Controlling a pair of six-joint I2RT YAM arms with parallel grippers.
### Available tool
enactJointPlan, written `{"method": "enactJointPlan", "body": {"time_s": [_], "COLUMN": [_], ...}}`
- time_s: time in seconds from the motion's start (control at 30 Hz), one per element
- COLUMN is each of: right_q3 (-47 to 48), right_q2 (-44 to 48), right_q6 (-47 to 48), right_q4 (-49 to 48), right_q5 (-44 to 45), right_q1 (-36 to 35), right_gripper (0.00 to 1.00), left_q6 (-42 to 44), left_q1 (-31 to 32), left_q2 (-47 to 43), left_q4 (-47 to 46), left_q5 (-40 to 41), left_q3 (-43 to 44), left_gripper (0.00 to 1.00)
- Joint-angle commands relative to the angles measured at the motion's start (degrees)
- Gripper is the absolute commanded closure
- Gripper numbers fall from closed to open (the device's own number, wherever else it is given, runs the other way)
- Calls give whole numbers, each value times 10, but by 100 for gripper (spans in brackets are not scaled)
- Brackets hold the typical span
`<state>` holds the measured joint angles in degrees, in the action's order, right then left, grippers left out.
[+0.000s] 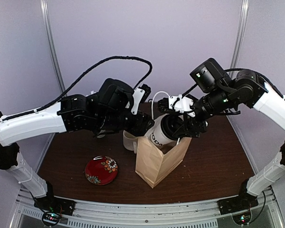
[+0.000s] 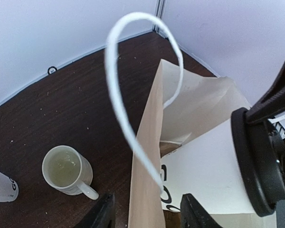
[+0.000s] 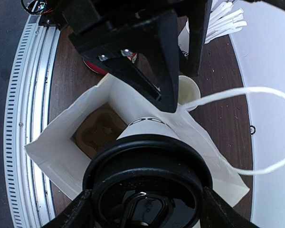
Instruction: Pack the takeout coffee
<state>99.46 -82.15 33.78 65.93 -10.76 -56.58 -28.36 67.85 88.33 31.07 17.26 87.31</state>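
Observation:
The takeout coffee [image 1: 160, 133], a white paper cup with black lettering and a black lid [image 3: 147, 175], hangs tilted over the open mouth of a brown paper bag [image 1: 154, 159]. My right gripper [image 3: 147, 209] is shut on it, one finger on each side of the lid. A moulded cardboard insert [image 3: 97, 130] lies at the bag's bottom. In the left wrist view the cup's body [image 2: 213, 175] leans into the bag. My left gripper [image 2: 147, 213] stands open astride the bag's near wall [image 2: 145, 156], and its fingers do not touch the paper. The bag's white string handle [image 2: 115, 95] loops above.
A white ceramic mug [image 2: 66, 168] stands just left of the bag. A red patterned bowl [image 1: 101, 170] sits nearer the front left. A small paper cup with white straws [image 3: 223, 21] is left of the mug. Both arms crowd over the bag.

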Motion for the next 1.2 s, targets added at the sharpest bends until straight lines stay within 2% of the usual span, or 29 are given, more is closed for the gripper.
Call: {"method": "enactJointPlan", "body": {"time_s": [0.0,0.2,0.3,0.43,0.67,0.93,1.17], "right_q3": [-9,-13,-11,-6,23,78,86], "right_q2": [16,19,20,19,17,-4,-13], "right_q6": [-11,-11,-12,-12,-4,0,16], "right_q4": [-4,-3,-4,-3,2,5,21], "right_q5": [-12,-8,-8,-9,10,10,10], "right_q1": [3,4,6,7,17,59,79], "right_gripper": [56,56,56,56,56,56,56], "left_q6": [-29,-29,-39,-47,5,157,277], "left_q1": [-22,-42,-50,-61,-88,-94,-94], "left_q2": [27,55,71,94,134,167,149], "left_q4": [38,56,87,142,202,225,212], "left_q5": [-51,-114,-132,-144,-172,-232,-217], "left_q3": [40,70,100,142,221,278,275], "left_gripper": [53,68,70,80,100,100,100]}}
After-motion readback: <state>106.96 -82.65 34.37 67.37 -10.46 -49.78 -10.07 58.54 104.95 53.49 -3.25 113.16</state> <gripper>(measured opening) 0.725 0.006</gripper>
